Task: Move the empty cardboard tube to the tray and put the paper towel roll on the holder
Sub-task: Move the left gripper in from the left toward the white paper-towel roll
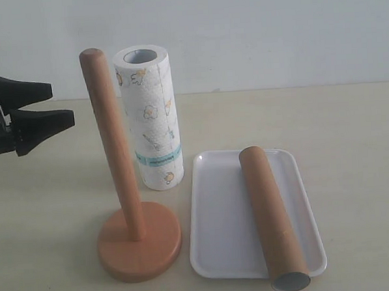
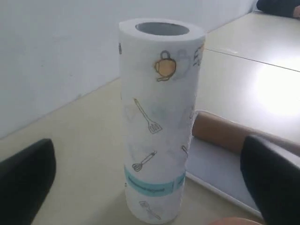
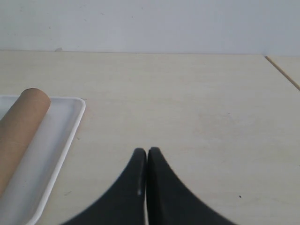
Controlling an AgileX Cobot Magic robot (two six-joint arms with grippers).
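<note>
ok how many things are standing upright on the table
2: the holder at front left, and the paper towel roll just behind it. The empty cardboard tube lies flat on the tray, so it doesn't count. None look hidden.

I can read no words or numbers anywhere. The teal band (image 2: 152, 183) on the paper towel roll (image 2: 159, 117) carries small print, too blurred for me to read.

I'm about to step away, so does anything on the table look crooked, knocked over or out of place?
Only the tube: it lies slanted on the tray, its near end poking past the front rim. The roll and holder stand upright, and nothing looks spilled or damaged.
</note>
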